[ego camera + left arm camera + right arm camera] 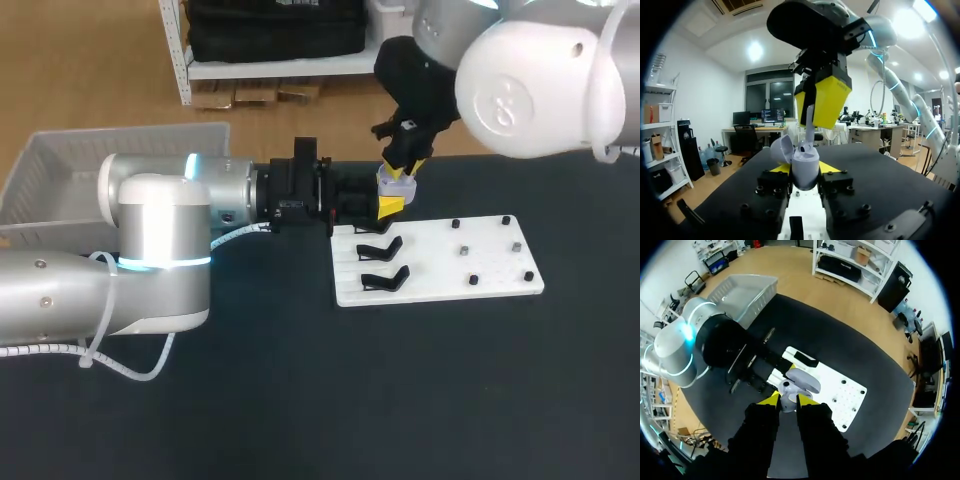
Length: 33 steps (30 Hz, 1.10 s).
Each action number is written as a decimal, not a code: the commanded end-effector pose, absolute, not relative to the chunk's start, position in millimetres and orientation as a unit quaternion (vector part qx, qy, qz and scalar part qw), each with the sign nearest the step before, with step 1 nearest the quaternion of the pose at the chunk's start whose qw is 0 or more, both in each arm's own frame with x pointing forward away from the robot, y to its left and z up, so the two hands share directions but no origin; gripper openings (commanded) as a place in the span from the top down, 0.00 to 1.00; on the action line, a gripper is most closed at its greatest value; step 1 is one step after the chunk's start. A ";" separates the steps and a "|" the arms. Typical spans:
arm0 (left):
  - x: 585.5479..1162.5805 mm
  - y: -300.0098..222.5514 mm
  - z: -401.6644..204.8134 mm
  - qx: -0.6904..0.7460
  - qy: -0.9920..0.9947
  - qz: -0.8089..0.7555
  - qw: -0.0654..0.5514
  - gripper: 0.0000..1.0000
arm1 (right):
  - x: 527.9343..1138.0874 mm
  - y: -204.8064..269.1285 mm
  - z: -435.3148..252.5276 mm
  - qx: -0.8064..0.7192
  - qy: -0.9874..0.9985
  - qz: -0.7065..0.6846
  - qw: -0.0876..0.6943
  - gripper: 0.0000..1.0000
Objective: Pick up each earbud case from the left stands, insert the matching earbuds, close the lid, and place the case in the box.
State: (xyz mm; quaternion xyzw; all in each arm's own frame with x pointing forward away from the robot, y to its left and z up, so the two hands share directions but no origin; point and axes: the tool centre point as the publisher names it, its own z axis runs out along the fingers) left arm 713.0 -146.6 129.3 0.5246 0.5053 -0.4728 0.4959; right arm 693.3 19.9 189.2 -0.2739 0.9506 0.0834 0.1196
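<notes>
- Left arm enters the head view from the left edge; left gripper (392, 205) sits just above centre, at the far left corner of the white board (440, 265).
- Left gripper: fingers narrow, clamped from both sides on the earbud case (806, 169). The case is upright and off the table (300, 400).
- Lid (781, 148) is open and tipped back to one side of the case body.
- Right arm comes in from the upper right of the head view; right gripper (400, 178) points down, directly over the case.
- Right gripper (785, 400): fingers narrow, pinching a white earbud (809, 131). The earbud's lower end is at the case opening; seating depth cannot be told.
- Board: three black stands (382, 262) on its left half, all bare; small dark pegs on the right half.
- Box (60, 180): pale mesh bin in the upper left of the head view, beyond the table edge, well apart from both grippers.
</notes>
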 end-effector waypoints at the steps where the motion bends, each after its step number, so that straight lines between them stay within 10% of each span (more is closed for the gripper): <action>1: 710.8 -146.8 128.2 0.522 0.505 -0.471 0.501 1.00 | 694.2 21.2 185.8 -0.274 0.951 0.082 0.119 1.00; 33: 710.8 -146.8 128.2 0.522 0.505 -0.471 0.501 1.00 | 702.4 30.0 176.0 -0.281 0.951 0.058 0.115 1.00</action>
